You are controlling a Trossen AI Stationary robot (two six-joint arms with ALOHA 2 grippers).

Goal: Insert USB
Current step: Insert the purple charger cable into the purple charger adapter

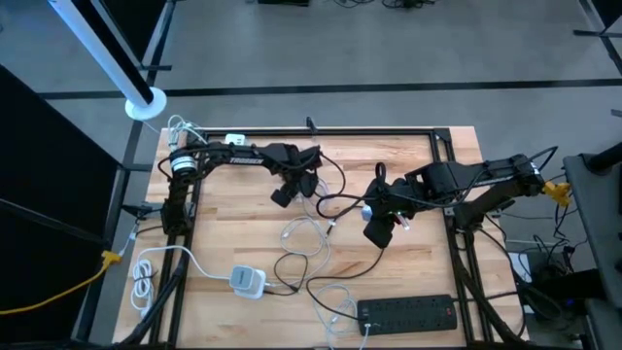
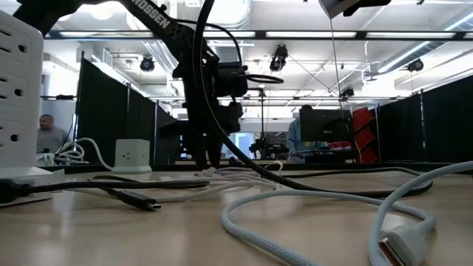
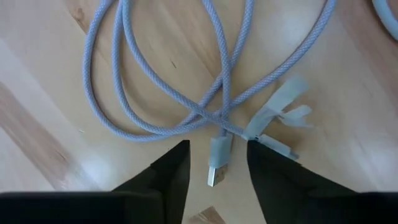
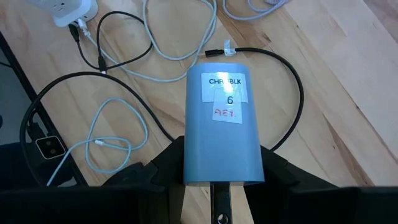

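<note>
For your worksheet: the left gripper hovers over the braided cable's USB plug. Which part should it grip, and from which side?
Grip the plug's moulded housing, not the bare metal tip, which must stay free for insertion. Come straight down from above: the plug lies flat on the table, already between the open left gripper's fingers, so closing across its narrow sides looks best.

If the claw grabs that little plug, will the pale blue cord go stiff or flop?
Probably flop: the braided cord lies in loose, crossing loops. The plug looks rigid, so the open left claw straddling it could likely pinch it firmly. The trailing loops may drag.
</note>
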